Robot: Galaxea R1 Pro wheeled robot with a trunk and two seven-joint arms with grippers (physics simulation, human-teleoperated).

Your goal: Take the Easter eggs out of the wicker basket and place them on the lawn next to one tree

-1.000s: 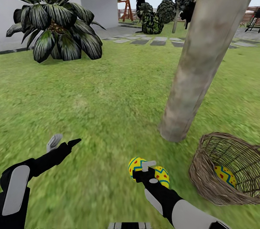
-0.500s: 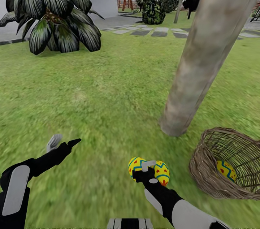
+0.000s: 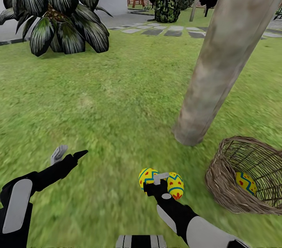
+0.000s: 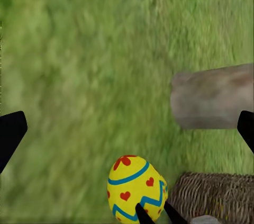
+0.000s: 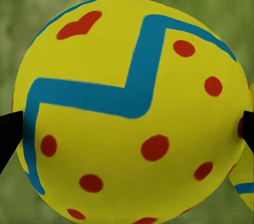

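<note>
The right gripper (image 3: 161,180) hung low over the lawn (image 3: 117,95), clamped on one Easter egg (image 5: 132,113); the right wrist view showed that egg wedged between the two dark fingertips. In the head view a second egg (image 3: 147,176) sat just beside the held egg on its right, though whether it already rested on the grass could not be told. The third egg (image 3: 246,182) lay inside the wicker basket (image 3: 225,185), which was tipped on its side near the foot of the tree (image 3: 219,64). The left gripper (image 3: 68,155) hovered with its fingers apart, holding nothing.

The step in hand seemed to be setting the held egg down near the trunk. Lowering it until it touched the grass before opening would keep it from rolling, and releasing clear of the neighbouring egg would avoid knocking it away.
</note>
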